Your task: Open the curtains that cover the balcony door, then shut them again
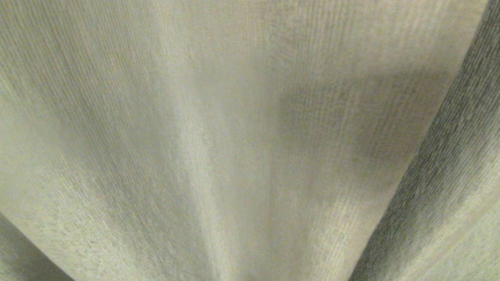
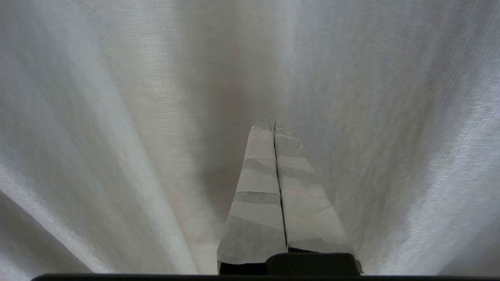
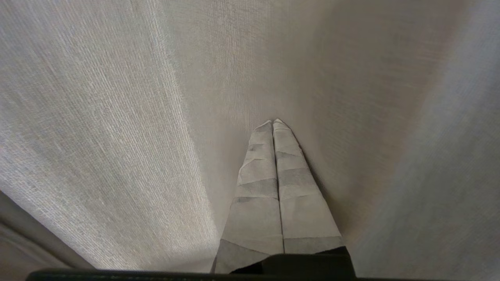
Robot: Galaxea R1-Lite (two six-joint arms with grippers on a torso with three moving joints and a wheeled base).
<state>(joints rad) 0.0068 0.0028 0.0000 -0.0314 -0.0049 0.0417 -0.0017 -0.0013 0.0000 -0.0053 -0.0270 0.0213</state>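
- The curtains (image 1: 218,128) fill the head view edge to edge; their top, hem and sides are all cut off.
- Whatever lies behind the fabric is hidden in all 3 views.
- Whether the left gripper (image 2: 273,124) or right gripper (image 3: 273,121) touches the cloth cannot be told.

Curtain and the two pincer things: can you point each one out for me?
curtains (image 1: 218,128), head view, on a lit fold of the woven fabric.
left gripper (image 2: 273,124), left wrist view, at its taped tips.
right gripper (image 3: 274,122), right wrist view, at its taped tips.
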